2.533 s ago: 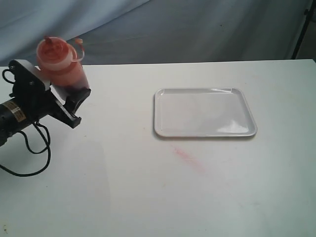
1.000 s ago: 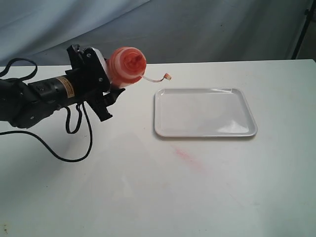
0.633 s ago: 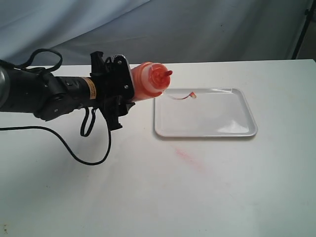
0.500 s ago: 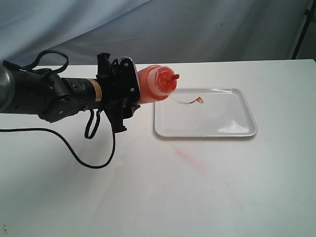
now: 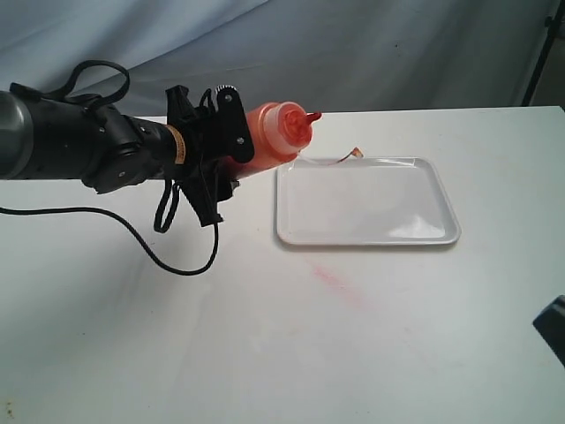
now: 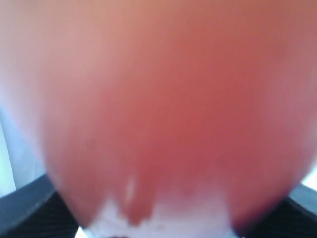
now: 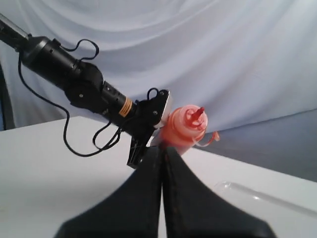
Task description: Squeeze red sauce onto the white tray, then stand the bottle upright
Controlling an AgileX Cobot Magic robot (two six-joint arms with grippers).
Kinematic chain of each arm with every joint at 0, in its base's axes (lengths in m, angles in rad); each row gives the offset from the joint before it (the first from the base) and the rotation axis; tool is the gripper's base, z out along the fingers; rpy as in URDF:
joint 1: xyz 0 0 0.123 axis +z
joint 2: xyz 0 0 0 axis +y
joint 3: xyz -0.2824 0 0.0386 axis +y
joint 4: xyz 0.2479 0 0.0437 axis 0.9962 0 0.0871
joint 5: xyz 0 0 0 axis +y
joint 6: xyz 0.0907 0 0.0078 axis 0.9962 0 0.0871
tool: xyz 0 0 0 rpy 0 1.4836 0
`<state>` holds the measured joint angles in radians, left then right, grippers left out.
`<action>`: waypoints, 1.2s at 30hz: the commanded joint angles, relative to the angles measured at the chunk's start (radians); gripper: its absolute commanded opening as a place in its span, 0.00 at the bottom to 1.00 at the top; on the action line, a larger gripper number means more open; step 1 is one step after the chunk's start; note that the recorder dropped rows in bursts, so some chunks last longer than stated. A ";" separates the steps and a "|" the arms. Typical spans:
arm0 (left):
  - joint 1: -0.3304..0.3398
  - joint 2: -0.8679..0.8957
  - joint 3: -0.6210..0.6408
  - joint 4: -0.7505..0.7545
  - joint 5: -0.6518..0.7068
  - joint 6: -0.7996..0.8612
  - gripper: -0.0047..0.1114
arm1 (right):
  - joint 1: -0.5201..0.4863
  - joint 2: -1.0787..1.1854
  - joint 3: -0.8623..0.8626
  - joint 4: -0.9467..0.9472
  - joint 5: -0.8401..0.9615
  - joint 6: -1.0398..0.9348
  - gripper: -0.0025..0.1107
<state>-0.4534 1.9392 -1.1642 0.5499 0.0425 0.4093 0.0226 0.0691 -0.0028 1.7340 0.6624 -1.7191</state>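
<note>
Left end effector [image 5: 234, 148]: is clamping the body of the bottle [image 5: 272, 134], its jaws pressing either side; the left wrist view is showing only a red-orange blur.
Right end effector [image 7: 162, 153]: is moving with its fingers pressed together, holding nothing, well apart from the action.
Bottle: is hanging in the air, tipped almost level, its nozzle [image 5: 311, 117] pointing towards the white tray [image 5: 371, 203] near the tray's far left corner; the tethered cap [image 5: 356, 152] is dangling by the far rim.
Red sauce: none is showing on the tray yet; the squeeze is still waiting to be done.
Risk, aim: the nozzle seems to be sitting at the tray's edge rather than over its middle, so a squeeze from here could be landing sauce on the worktop [image 5: 265, 353], where a dull pink smear [image 5: 335, 284] is already lying.
Risk, cap: the loose cap could be swinging into the stream.
Risk, grip: a hard squeeze on a soft, tilted bottle could be letting it slip.
Change over the last half second: the bottle is now sitting higher and the cap is dangling farther back.
Change over the last few seconds: the bottle was upright at the far left.
</note>
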 commanded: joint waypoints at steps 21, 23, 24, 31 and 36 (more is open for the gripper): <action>-0.075 -0.012 -0.288 -0.105 0.277 0.031 0.04 | 0.003 0.861 -0.387 0.010 0.131 -0.354 0.02; -0.075 0.006 -0.339 -0.189 0.338 0.123 0.04 | 0.003 0.946 -0.451 0.010 0.131 -0.359 0.02; -0.075 0.016 -0.366 -0.227 0.365 0.181 0.04 | 0.003 0.978 -0.484 0.010 0.131 -0.359 0.02; -0.075 0.143 -0.562 -0.424 0.587 0.399 0.04 | 0.003 1.165 -0.679 0.010 0.137 -0.363 0.02; -0.075 0.217 -0.714 -0.439 0.777 0.451 0.04 | 0.003 1.242 -0.811 0.010 0.068 -0.424 0.02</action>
<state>-0.5232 2.1488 -1.7987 0.1267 0.7650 0.8337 0.0226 1.2806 -0.7493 1.7387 0.7725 -2.1098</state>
